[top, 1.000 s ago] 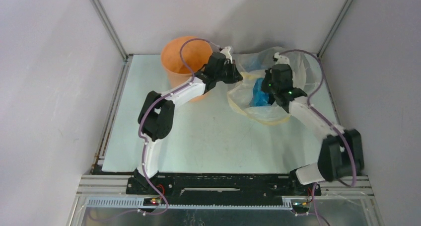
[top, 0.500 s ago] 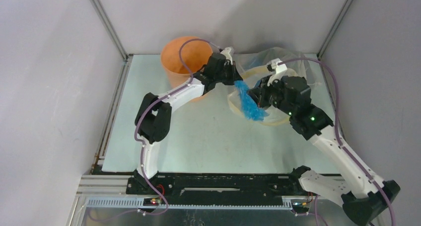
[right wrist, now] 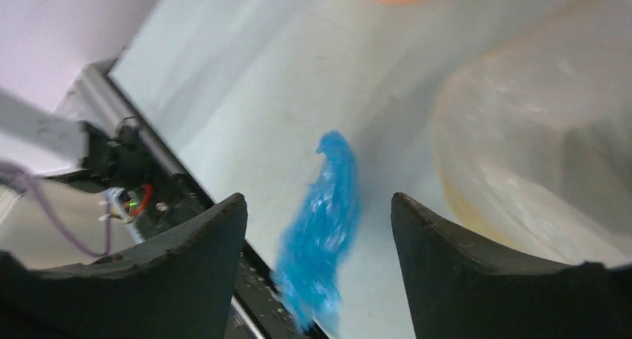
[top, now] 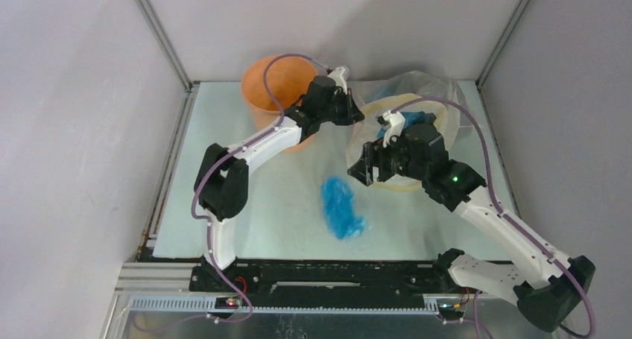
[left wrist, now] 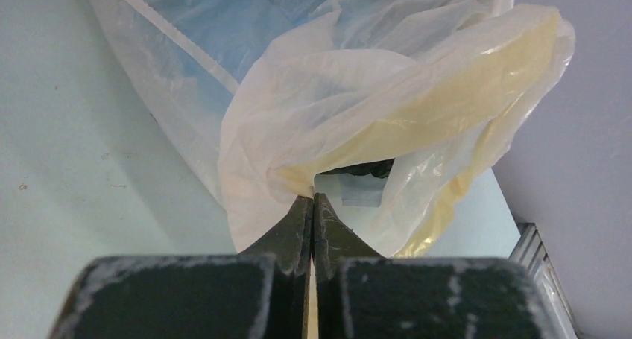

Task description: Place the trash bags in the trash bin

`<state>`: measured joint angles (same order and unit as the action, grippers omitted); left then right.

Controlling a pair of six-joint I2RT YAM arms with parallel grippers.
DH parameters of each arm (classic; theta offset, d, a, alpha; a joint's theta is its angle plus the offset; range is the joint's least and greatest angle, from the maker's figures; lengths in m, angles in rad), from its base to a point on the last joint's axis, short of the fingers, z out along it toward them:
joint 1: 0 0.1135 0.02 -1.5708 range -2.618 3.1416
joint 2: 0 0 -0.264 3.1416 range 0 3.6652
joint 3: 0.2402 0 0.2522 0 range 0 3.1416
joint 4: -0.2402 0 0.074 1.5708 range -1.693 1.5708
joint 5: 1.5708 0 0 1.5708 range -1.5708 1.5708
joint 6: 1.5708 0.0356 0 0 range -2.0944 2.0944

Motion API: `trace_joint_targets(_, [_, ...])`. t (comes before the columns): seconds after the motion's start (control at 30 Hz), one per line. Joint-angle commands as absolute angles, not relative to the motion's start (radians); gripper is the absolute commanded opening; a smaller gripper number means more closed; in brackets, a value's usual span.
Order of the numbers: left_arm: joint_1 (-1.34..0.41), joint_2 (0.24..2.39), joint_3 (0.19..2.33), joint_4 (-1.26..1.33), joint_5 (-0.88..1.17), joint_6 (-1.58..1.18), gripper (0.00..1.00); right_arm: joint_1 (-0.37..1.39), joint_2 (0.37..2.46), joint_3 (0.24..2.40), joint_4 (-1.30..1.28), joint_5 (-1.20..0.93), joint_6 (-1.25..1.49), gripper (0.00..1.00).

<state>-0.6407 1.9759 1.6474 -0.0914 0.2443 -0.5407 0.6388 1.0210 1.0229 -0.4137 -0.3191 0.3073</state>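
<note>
Right of the trash bin [top: 270, 82], my left tool [left wrist: 313, 199] pinches the clear sack [left wrist: 358, 108]; my right tool [right wrist: 317, 205] is spread, empty; the trash bag [top: 340, 207] is falling outside the bin.

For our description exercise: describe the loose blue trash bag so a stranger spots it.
Start at the orange trash bin, far left of the table. Toward its near edge, centrally, falls the trash bag: crumpled bright-blue film, alone, outside the clear sack.
</note>
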Motion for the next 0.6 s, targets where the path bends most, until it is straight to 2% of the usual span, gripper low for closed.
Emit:
trace_joint_targets(0.0, [-0.643,1.902,1.647,-0.08,0.287,-0.545,0.02,0.553,1.002,1.009,-0.465,-0.135,0.346,0.79])
trace_joint_targets(0.13, [-0.646,1.869,1.633,-0.078,0.321,-0.56,0.02,0.418,0.956,0.948,-0.449,-0.093,0.372,0.9])
trace_joint_targets(0.2, [-0.648,1.848,1.631,-0.074,0.345,-0.572,0.02,0.409,0.952,0.92,-0.436,-0.056,0.351,0.91])
trace_joint_targets(0.4, [-0.658,1.815,1.64,-0.061,0.385,-0.607,0.02,0.582,0.997,0.835,-0.301,0.057,0.248,0.93])
trace_joint_targets(0.57, [-0.665,1.805,1.634,-0.051,0.399,-0.644,0.02,0.633,1.089,0.834,-0.174,0.122,0.266,0.93])
